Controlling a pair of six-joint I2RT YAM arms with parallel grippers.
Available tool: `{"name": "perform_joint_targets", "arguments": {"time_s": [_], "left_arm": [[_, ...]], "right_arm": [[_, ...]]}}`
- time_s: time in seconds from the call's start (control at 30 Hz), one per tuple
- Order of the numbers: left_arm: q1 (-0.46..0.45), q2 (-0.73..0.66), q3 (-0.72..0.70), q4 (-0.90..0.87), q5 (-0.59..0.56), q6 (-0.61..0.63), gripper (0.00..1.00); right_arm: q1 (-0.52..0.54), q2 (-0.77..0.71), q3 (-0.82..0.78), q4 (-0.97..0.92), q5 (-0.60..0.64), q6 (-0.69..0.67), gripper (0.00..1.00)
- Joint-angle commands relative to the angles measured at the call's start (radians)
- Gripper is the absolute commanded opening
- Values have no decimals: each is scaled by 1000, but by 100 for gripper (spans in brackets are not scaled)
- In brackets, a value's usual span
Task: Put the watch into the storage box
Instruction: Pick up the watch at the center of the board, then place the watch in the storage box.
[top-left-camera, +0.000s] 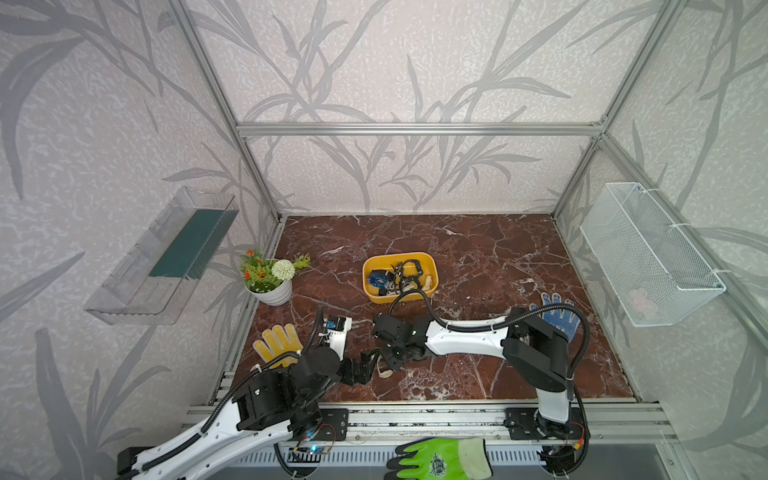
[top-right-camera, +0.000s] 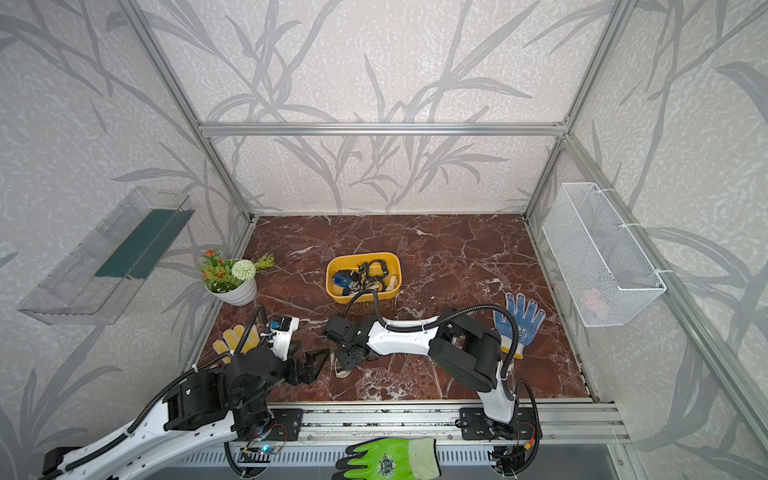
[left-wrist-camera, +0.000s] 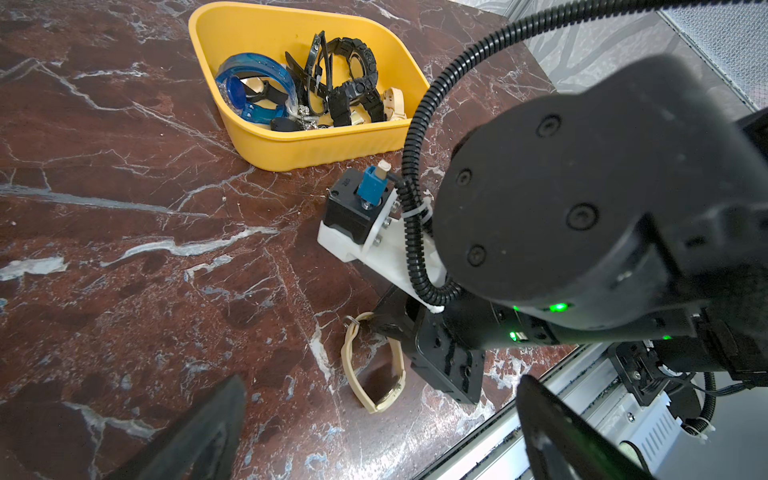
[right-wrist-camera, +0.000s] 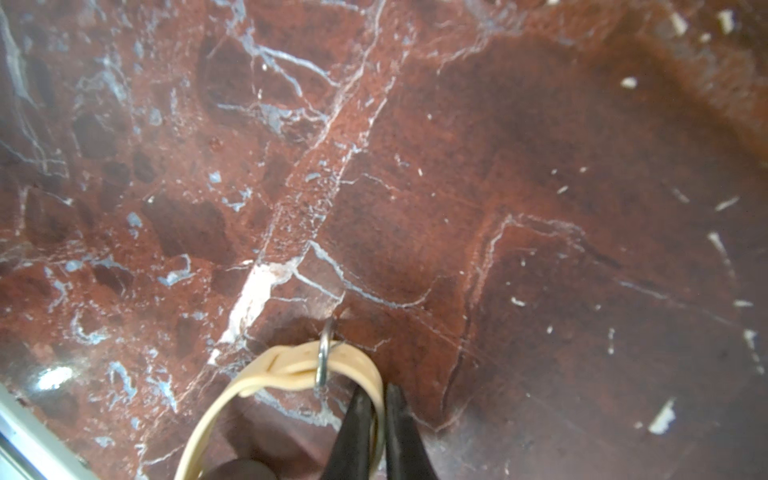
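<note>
Near table (top-left-camera: 478, 249) front edge, right gripper (right-wrist-camera: 376, 401) clamps beige watch (right-wrist-camera: 270, 370) strap; left gripper (top-left-camera: 362, 370) spread wide just beside it.

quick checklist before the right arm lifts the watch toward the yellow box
1. Grip made: ok, the right gripper is shut on the watch, jaws pinching the beige strap beside the buckle.
2. Lifted: not ok, the watch lies on the marble table.
3. Neighbour clear: cannot tell, the left gripper is open and very close beside the watch.
4. Room in the storage box: ok, open top, several watches inside, some floor bare.
5. Grip secure: cannot tell, only the thin strap is pinched.
</note>
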Motion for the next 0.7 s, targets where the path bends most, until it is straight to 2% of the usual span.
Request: {"name": "perform_joint_targets", "arguments": {"time_s": [0.0, 0.17, 0.37, 0.53, 0.67], "left_arm": [[-4, -8, -12, -11, -30, -8, 99], [-3, 2, -10, 0, -30, 4, 99], [-4, 45, -3, 32, -6, 32, 99], [-4, 76, 4, 58, -4, 66, 99], [-3, 92, 16, 72, -8, 89, 99]], "right_arm": [[-10, -16, 14, -20, 47, 15, 7], [-34, -56, 17, -32, 72, 14, 3], [-94, -144, 35, -74, 114, -33, 2], [-214, -200, 57, -87, 144, -104, 2], [-313, -206, 111, -91, 122, -170, 2]]}}
